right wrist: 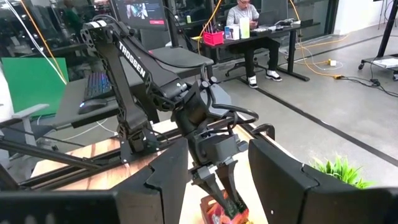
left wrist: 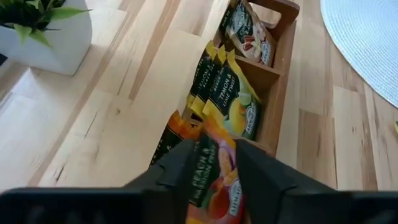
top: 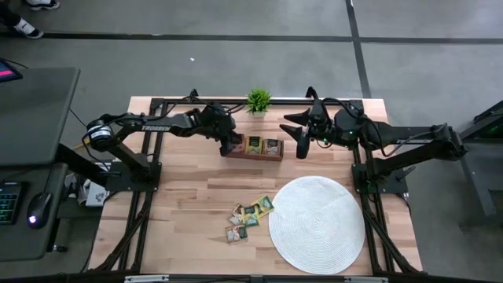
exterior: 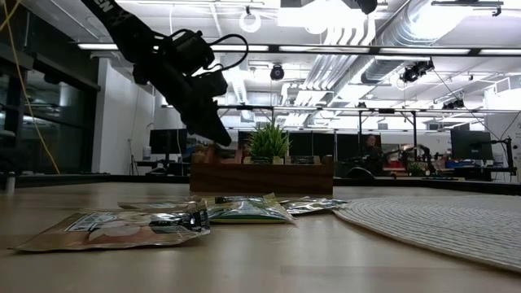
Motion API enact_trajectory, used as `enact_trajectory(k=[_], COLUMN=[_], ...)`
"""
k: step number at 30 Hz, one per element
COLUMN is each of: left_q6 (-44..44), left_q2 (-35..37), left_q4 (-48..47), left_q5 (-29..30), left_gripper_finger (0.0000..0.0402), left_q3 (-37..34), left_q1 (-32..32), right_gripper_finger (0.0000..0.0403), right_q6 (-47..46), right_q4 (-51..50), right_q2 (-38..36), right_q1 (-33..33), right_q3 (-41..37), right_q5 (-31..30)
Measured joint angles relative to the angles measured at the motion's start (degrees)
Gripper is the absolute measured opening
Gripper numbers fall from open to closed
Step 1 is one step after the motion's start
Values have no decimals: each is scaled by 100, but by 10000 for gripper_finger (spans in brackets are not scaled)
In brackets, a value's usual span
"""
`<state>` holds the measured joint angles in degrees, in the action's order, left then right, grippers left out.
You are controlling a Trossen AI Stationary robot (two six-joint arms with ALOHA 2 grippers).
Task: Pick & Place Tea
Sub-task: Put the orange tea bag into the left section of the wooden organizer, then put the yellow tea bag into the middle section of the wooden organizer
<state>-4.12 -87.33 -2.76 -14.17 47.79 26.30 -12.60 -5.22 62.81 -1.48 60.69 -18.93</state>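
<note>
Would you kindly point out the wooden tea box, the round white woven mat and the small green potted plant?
wooden tea box (top: 253, 156): high view, front wall.
round white woven mat (top: 317, 224): high view, centre.
small green potted plant (top: 258, 99): high view, leaves.

- Wooden tea box (top: 253, 147): in the high view its left end lay under the left gripper (top: 225, 146); the compartment contents there were hidden. In the low view its left end was in sight below the same gripper, and only the tops of the packets inside could be seen over its wall.
- Peach packet (left wrist: 214, 180): in the left wrist view, flanked by the dark fingers (left wrist: 177, 168) and cut off by the picture's edge; whether the pads pressed it could not be told.
- Loose packets (top: 250, 213) on the table: labels too small to read from above.
- Right gripper (top: 302, 145): fingertips cut off in its own wrist view.
- Round white mat (exterior: 456, 218): right part cut off in the low view.
</note>
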Motion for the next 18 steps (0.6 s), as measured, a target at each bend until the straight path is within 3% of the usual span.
enact_trajectory(k=[5,9,13,18], left_q6=[-16,-22,-80,-176], left_q2=[0,203,489,848], left_q4=[-42,-71,-162,-411], left_q5=[217,147,102,-120], left_gripper_finger=[172,180,158,96], left_q3=[0,2,2,4], left_q1=[8,136,143,-132], right_gripper_finger=[165,165,165,158], right_q6=[-93,-330,-689,-1193], right_q4=[-152,-564,-1068,-1291], right_q2=[0,2,66,321], right_q1=[0,0,2,42], right_q3=[0,0,0,-101], right_q5=[36,170,457,929])
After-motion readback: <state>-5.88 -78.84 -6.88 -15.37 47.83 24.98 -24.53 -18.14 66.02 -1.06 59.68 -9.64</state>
